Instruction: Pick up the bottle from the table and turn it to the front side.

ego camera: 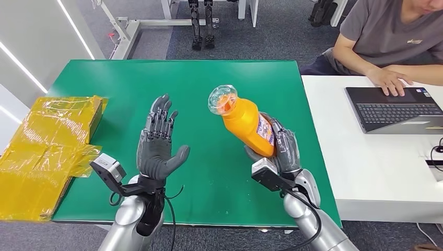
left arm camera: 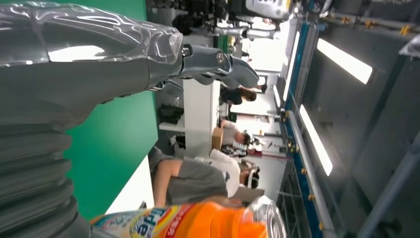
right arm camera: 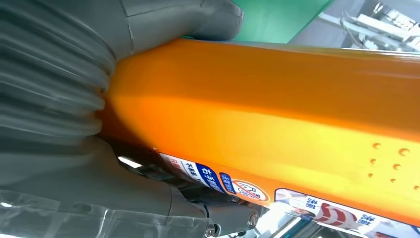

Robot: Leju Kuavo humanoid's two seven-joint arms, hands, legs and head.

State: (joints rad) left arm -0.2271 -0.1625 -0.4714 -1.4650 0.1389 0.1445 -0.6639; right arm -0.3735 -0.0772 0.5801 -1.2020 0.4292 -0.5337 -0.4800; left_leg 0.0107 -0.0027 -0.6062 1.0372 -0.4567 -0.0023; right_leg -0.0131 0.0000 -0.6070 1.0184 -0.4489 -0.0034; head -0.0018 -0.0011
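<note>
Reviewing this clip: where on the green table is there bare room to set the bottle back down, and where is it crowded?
Bare green table spans the far half, beyond both hands. There is also a bare patch between the open left hand and the right hand holding the orange bottle. The left edge is crowded by yellow packaging. The adjoining white table carries a laptop.

Orange bottle (left arm camera: 198, 224) beside left hand (left arm camera: 99, 69), above green table (left arm camera: 119, 144).

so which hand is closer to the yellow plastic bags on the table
Left. The left hand is raised open over the green table, just beside the yellow plastic bags. The right hand is farther away, gripping the orange bottle.
</note>
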